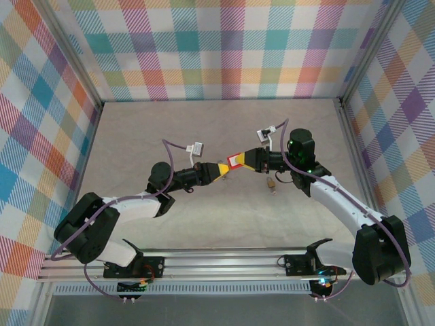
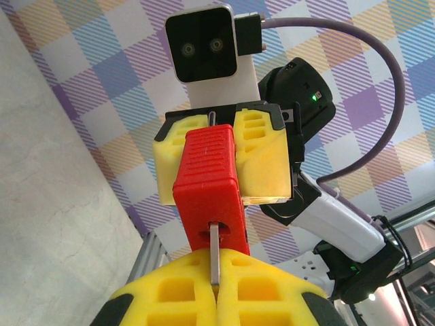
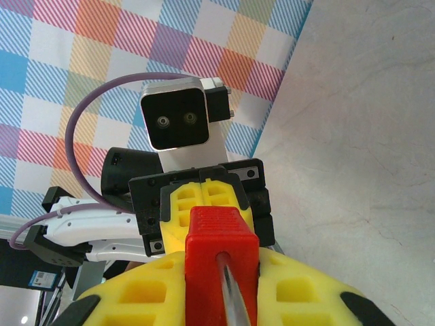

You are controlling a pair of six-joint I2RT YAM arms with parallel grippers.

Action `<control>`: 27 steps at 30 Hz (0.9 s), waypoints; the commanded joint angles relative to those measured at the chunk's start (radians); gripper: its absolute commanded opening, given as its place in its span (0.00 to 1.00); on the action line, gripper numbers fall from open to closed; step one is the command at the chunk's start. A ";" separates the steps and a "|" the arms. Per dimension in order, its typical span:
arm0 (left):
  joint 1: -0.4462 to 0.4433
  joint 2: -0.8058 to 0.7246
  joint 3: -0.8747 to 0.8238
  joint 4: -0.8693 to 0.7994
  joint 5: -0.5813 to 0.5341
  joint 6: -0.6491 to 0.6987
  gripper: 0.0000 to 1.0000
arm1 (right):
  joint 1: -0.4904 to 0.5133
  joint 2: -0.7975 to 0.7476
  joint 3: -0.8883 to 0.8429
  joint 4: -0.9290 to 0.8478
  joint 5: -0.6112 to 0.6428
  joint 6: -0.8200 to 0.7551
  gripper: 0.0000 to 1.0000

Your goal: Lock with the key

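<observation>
Above the middle of the table, the red padlock (image 1: 236,161) hangs in the air between the two arms. My right gripper (image 3: 221,272) is shut on its body (image 3: 211,238), with a yellow finger pressed against each side. A silver shackle rod (image 3: 234,299) runs out of the lock's near face toward the right wrist camera. My left gripper (image 2: 217,261) is shut on the key (image 2: 215,255). The key's thin metal blade stands in the keyhole at the lock's lower end (image 2: 207,183). The two grippers face each other tip to tip.
A small brass-coloured object (image 1: 271,184) lies on the table just below the right gripper. Plaid walls (image 1: 224,47) close in the table at the back and both sides. A metal rail (image 1: 224,261) runs along the near edge by the arm bases.
</observation>
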 commanded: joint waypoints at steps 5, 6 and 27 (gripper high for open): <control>0.010 -0.077 -0.061 0.098 -0.081 0.073 0.00 | 0.005 -0.023 -0.022 0.015 0.000 -0.017 0.00; 0.010 -0.080 -0.065 0.097 -0.082 0.076 0.00 | 0.003 -0.028 -0.022 0.012 -0.001 -0.017 0.00; 0.029 -0.146 -0.131 0.111 -0.103 0.076 0.00 | -0.091 -0.077 -0.057 0.076 -0.032 0.029 0.00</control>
